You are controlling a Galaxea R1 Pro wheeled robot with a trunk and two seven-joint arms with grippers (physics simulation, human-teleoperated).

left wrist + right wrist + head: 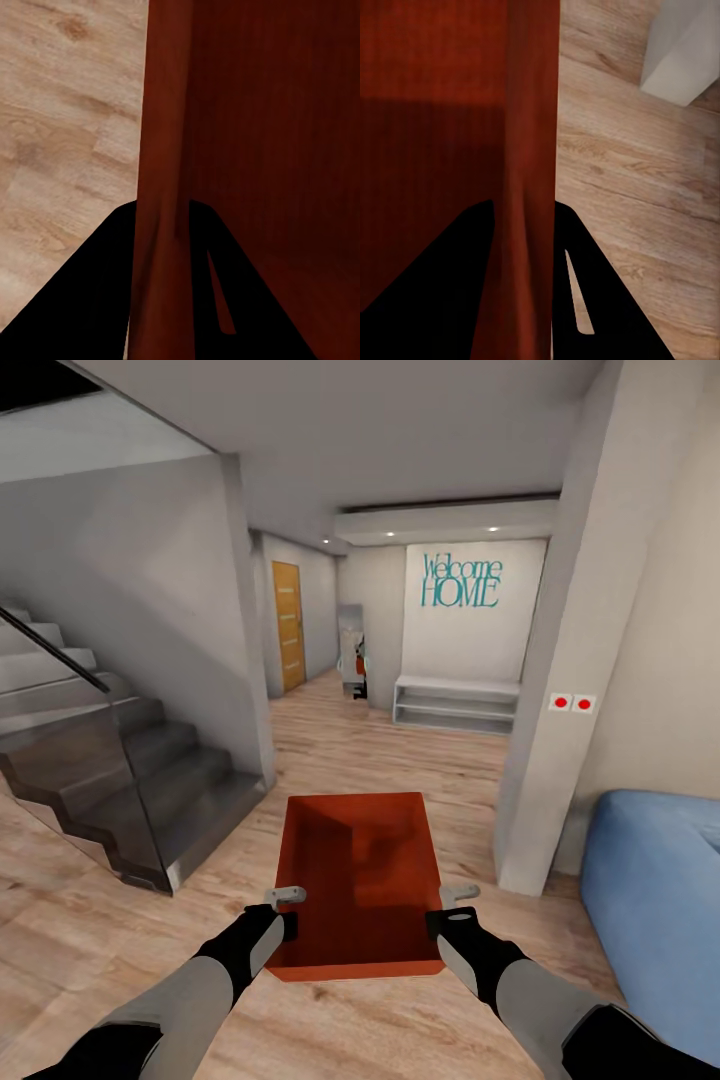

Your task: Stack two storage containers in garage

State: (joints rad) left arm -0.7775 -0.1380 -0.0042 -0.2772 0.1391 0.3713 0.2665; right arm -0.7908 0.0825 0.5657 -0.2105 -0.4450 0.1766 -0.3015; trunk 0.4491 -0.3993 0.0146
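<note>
An orange-red storage container, open at the top, hangs level in front of me over the light wood-plank floor of the living room. My left gripper is shut on its left wall near the close corner. My right gripper is shut on the right wall opposite. In both wrist views the thin red wall runs between the dark fingers. The garage is out of view.
A grey staircase with a glass balustrade rises at the left. A pale pillar stands at the right, with the blue sofa beside it. Ahead, a hallway leads to a white bench, a "Welcome HOME" wall and a wooden door.
</note>
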